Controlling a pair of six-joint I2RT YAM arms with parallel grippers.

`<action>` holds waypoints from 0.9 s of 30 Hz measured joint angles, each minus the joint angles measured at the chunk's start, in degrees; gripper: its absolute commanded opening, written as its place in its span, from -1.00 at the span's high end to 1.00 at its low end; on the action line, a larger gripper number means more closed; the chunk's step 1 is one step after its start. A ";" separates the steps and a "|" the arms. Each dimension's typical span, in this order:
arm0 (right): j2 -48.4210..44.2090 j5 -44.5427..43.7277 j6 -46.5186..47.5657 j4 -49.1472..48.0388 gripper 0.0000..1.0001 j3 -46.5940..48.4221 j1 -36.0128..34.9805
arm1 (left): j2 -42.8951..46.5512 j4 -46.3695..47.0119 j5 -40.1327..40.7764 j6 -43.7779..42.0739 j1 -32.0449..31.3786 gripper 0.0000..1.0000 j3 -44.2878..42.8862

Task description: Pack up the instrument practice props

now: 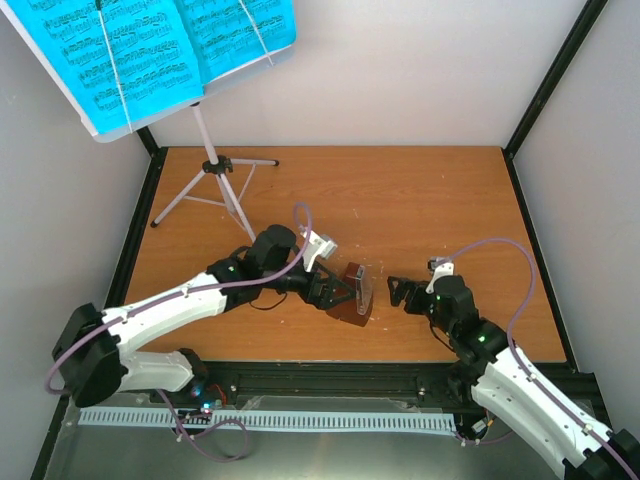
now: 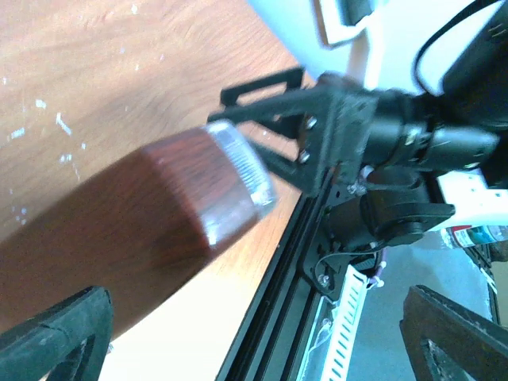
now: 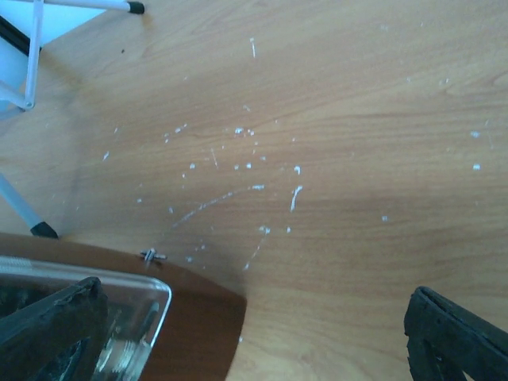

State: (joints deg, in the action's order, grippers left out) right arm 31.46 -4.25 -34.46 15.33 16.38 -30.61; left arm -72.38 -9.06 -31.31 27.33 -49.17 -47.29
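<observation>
the metronome (image 1: pixel 352 293) sits near the front edge of the surface (image 1: pixel 420 200), between the two arms. the left end effector (image 1: pixel 338 291) is spread wide with the brown body close to one finger, not pinched. the right end effector (image 1: pixel 405 293) is also spread, just beside the clear front cover and holding nothing. the music stand (image 1: pixel 215 165) and its cyan sheets (image 1: pixel 160 50) are well apart at the far left. a good grasp probably means centring the wooden sides between the fingers before closing. the clear cover looks slippery and best avoided.
</observation>
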 measured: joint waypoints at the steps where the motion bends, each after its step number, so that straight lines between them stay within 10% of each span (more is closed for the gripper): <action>1: -0.76 0.42 -0.42 0.46 -1.00 -0.52 0.00 | 1.27 -0.09 -0.02 -0.28 0.33 -0.99 0.02; 11: -1.20 12.76 -3.39 -2.64 -0.93 -7.41 -0.26 | 5.84 -0.09 -11.02 -7.93 15.67 -0.99 -2.82; 27: 0.35 13.68 -5.90 -11.76 -0.80 -14.67 -13.09 | -0.85 2.01 -20.57 -17.77 18.18 -0.99 -10.43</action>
State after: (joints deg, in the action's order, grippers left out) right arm 31.81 9.43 -40.36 3.57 1.72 -43.70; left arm -73.23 -7.05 -51.88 9.56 -30.98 -57.71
